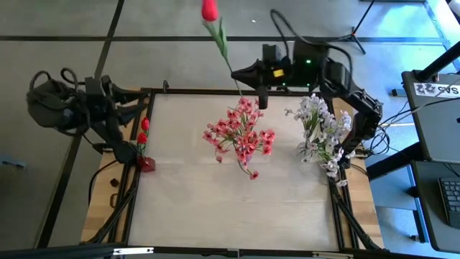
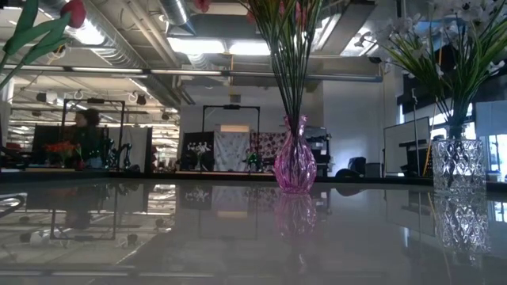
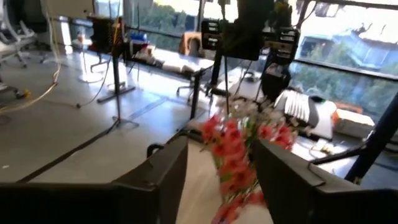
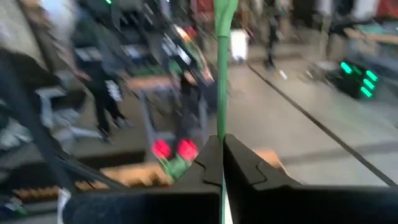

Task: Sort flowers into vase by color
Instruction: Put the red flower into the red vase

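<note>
High view: right gripper [image 1: 259, 98] at the bench's [image 1: 215, 208] far edge, jaws pinching a red bud's stem [image 1: 221, 39]; bud [image 1: 209, 10] sticks out past the edge. Red vase [image 1: 146, 163] with two buds is at the left edge, beside the left gripper [image 1: 130, 153], jaws spread.

Low view: pink vase [image 2: 295, 168] centre, clear vase [image 2: 457, 164] right.

Right wrist view: stem [image 4: 222, 62] clamped upright. I'd carry it high over the pink flowers [image 1: 240, 132], keep it vertical, and lower it stem-first into the red vase.
</note>
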{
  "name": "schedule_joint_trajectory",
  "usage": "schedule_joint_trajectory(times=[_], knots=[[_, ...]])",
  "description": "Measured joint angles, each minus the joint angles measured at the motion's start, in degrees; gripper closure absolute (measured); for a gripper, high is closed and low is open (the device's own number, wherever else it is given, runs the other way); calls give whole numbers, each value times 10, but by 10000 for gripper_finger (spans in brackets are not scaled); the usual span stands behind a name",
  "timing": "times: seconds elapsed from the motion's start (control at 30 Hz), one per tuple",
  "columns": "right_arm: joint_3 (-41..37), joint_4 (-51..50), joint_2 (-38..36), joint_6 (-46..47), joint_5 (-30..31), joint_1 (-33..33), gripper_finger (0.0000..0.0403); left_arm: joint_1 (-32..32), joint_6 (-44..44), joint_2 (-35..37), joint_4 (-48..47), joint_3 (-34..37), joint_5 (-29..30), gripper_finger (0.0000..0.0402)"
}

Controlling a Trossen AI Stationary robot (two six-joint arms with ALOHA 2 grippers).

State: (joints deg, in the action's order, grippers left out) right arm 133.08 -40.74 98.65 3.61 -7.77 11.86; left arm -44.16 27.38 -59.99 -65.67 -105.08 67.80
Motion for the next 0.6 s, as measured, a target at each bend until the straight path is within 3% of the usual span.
schedule_joint_trajectory(times=[0.2, 0.4, 0.6], knots=[[2, 94, 5, 8, -70, -34, 403, 49, -146, -50, 184, 0, -21, 201], [1, 103, 19, 3, -84, -60, 403, 186, -281, -108, 377, 0, -220, 201], [0, 100, 26, -2, -84, -79, 403, 315, -284, -157, 453, 0, -386, 202]])
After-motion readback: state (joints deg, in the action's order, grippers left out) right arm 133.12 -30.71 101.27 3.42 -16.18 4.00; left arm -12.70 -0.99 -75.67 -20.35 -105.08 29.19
